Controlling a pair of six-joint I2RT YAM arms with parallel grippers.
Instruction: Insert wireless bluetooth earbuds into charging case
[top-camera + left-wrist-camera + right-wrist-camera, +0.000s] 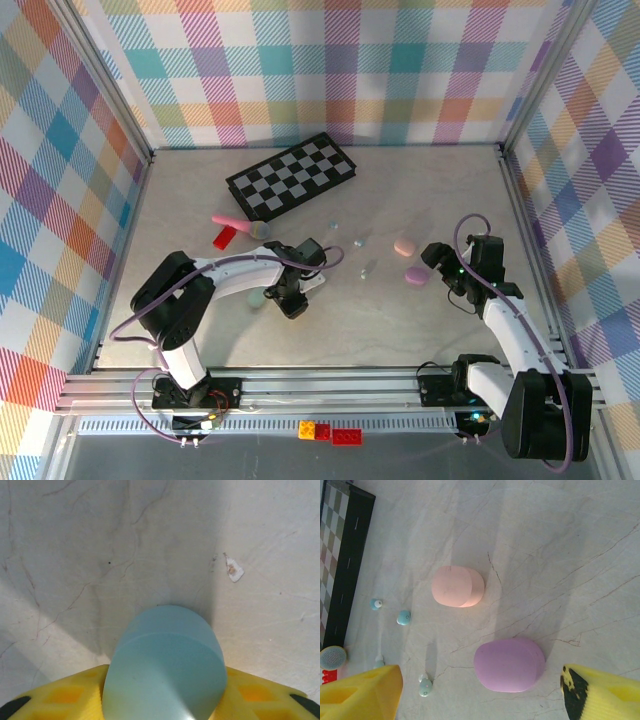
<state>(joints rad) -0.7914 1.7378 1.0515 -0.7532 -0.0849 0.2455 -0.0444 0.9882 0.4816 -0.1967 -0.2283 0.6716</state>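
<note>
**A:** We note the left gripper (162, 700) closing on a pale blue case (167, 650), well to the left of the purple case (509, 664). The right gripper (480, 690) is spread wide and empty, above the purple case.

**B:** The earbuds (403, 617) lie loose, left of the purple case and apart from it. We'd descend slowly and pinch one squarely, since they'll likely skitter.

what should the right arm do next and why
Probably move the right gripper to the left one and close on the pale blue case: its jaws stand open and empty, and the left gripper is closing on that case.
</note>
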